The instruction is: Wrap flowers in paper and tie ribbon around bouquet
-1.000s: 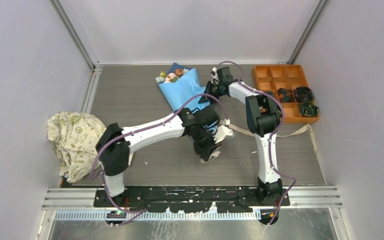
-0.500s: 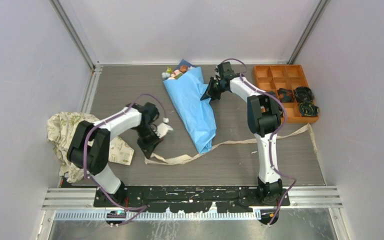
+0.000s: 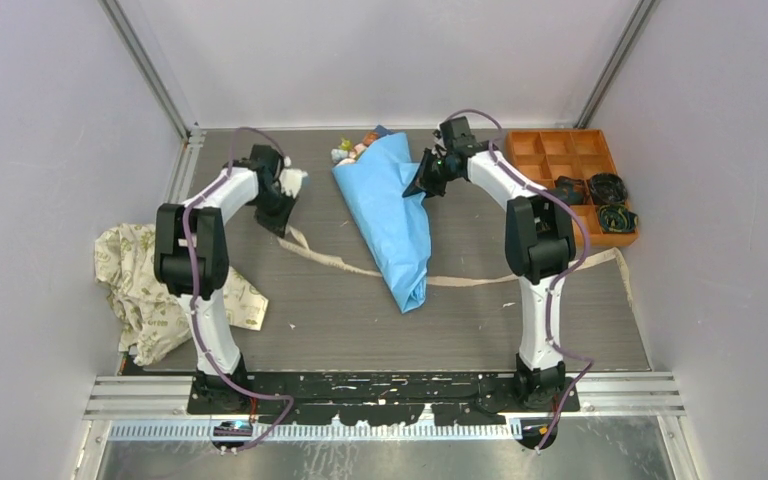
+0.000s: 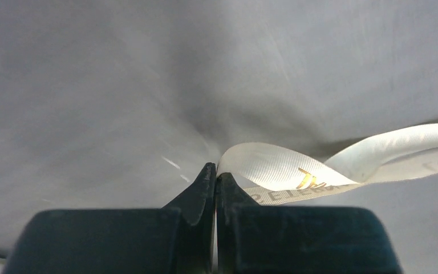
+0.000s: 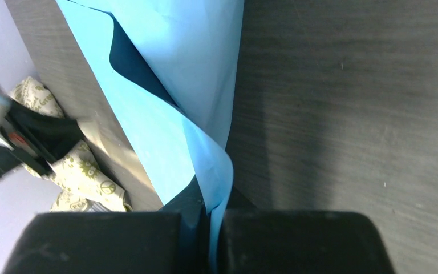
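At 8 o'clock, cloth (image 3: 145, 275) overhangs the left edge of the table (image 3: 320, 335); open strip ahead of your bases. Mid-table: ribbon (image 3: 340, 262) crosses, left gripper to right edge. Centre: bouquet (image 3: 390, 215), blooms toward 12. At 10 o'clock, left gripper (image 3: 280, 220) clamped on ribbon's end. At 1 o'clock, right gripper (image 3: 416, 189) pinching bouquet's blue edge.

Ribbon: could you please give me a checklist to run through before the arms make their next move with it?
1. Left pincer shut on ribbon: ok.
2. Right pincer shut on paper edge: ok.
3. Ribbon runs under bouquet near its narrow end: ok.
4. Flowers show at wide end: ok.
5. Ribbon tied round bouquet: not ok.
6. Ribbon's right end free of tray: cannot tell.
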Controlling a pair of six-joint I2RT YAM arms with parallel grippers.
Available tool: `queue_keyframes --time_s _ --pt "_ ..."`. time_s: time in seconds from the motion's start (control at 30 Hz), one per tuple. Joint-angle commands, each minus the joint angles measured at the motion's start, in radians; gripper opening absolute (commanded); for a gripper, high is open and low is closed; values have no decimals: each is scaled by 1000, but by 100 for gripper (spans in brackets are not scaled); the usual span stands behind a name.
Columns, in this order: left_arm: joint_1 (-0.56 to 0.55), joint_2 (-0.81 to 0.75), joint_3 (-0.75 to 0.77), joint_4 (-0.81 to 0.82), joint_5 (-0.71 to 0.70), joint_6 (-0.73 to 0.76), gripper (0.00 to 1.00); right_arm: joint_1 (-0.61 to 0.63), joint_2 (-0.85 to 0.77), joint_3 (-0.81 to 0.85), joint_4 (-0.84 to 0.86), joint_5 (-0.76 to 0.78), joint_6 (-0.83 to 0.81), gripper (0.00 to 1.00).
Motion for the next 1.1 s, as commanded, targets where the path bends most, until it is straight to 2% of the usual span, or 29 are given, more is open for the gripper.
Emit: queue_keyframes --time_s 0.0,0.13,0.23,0.43,0.6,0.7,0.87,0.97,1.0,1.07 --pt "27 56 183 205 -118 -200 0 0 -118 -95 31 -34 32 1" --pt "31 74 327 221 -197 -227 0 5 -200 -259 126 -27 71 1" --pt "45 28 402 162 -163 -232 1 25 -258 -407 235 7 118 1" --pt "62 -223 324 69 61 -212 0 78 -269 -635 460 61 221 1" --pt "55 -385 292 -35 265 -217 1 177 -213 -634 522 85 250 1" --pt "3 -435 248 -51 360 -242 0 232 -205 -670 612 102 307 1" --pt "-185 -414 147 -8 426 -272 1 348 -179 -683 709 110 379 1" --pt "-275 -331 75 56 424 -309 1 382 -180 -703 747 144 416 1" --pt "-291 -292 59 81 422 -315 1 391 -187 -709 744 159 417 4" --pt "-302 -203 48 126 400 -357 0 405 -207 -709 705 186 404 17"
